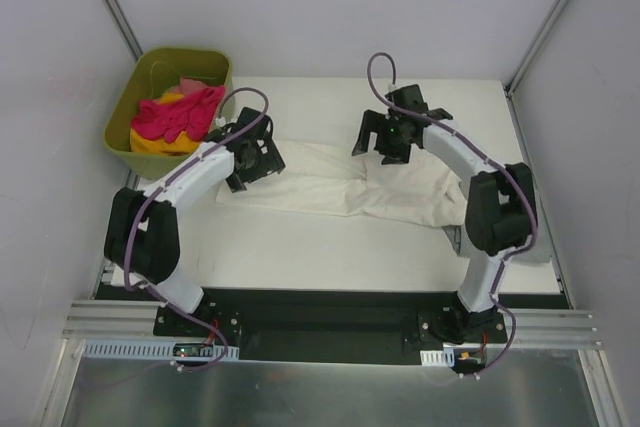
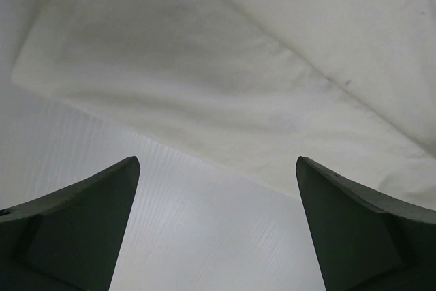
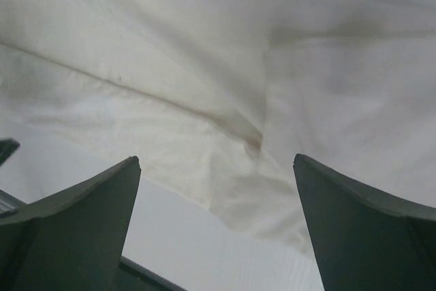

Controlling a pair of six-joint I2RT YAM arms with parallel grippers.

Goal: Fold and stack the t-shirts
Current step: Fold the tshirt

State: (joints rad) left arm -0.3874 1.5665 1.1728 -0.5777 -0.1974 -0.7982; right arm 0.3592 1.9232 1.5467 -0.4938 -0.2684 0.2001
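Here, the left gripper (image 1: 254, 158) and right gripper (image 1: 392, 139) are hovering wide open, holding nothing, over the cream-white t-shirt (image 1: 330, 185).

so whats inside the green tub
A bright pink shirt lies on top in the tub, with yellow cloth showing beneath it. Anything deeper, and the tub's floor, is covered by them.

no readable text, labels, brands or numbers in any view
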